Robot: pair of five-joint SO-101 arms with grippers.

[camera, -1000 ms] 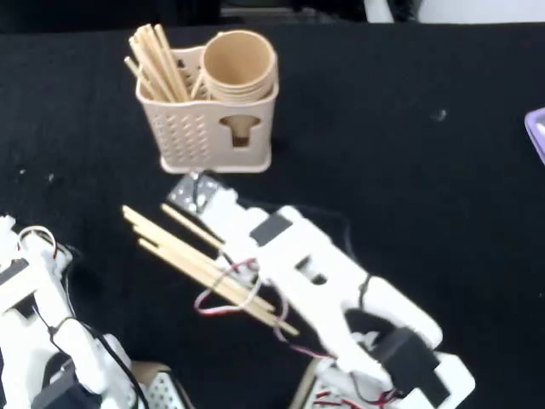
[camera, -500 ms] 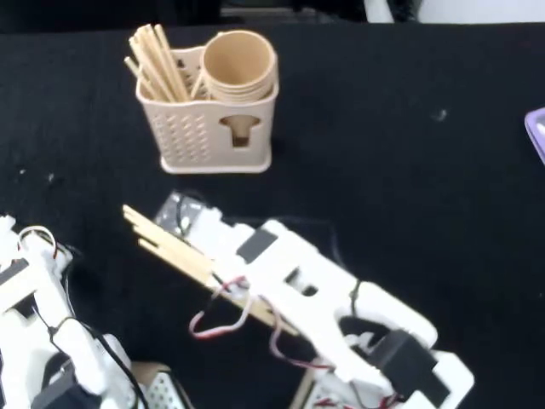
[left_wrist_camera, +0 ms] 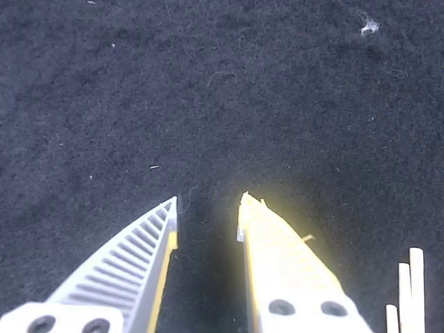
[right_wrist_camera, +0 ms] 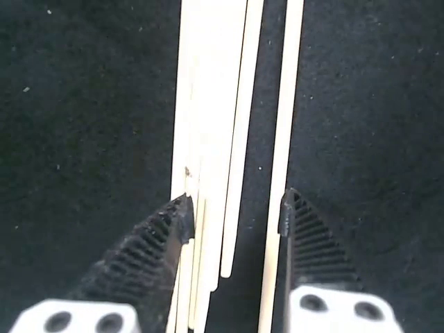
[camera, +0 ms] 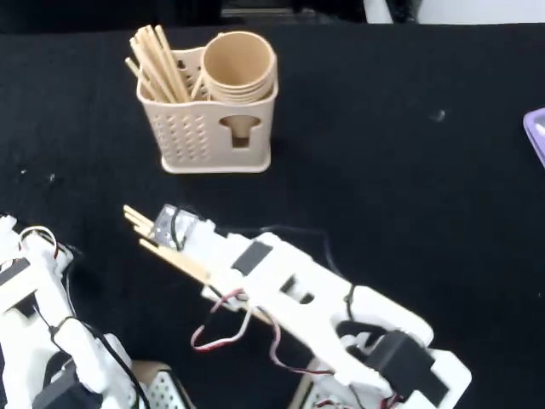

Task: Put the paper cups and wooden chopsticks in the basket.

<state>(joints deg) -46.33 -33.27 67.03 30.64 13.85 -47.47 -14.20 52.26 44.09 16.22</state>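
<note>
A beige basket (camera: 209, 128) stands at the back of the black table, holding a stack of paper cups (camera: 239, 66) and a bunch of wooden chopsticks (camera: 155, 62). Several loose wooden chopsticks (camera: 174, 253) lie on the table in front of it, partly hidden under the right arm. My right gripper (right_wrist_camera: 232, 208) is open and low over these chopsticks (right_wrist_camera: 216, 118), its fingers on either side of them. In the high view the same gripper (camera: 174, 228) sits at the sticks' middle. My left gripper (left_wrist_camera: 207, 211) is open over bare cloth, with chopstick tips (left_wrist_camera: 408, 291) beside it.
A purple object (camera: 536, 132) pokes in at the table's right edge. The left arm's white body (camera: 43, 332) sits at the front left corner. Black cloth (camera: 409, 170) covers the table.
The right arm has swung left and down over the loose chopsticks, covering more of them. The left arm, basket and cups have stayed put.
</note>
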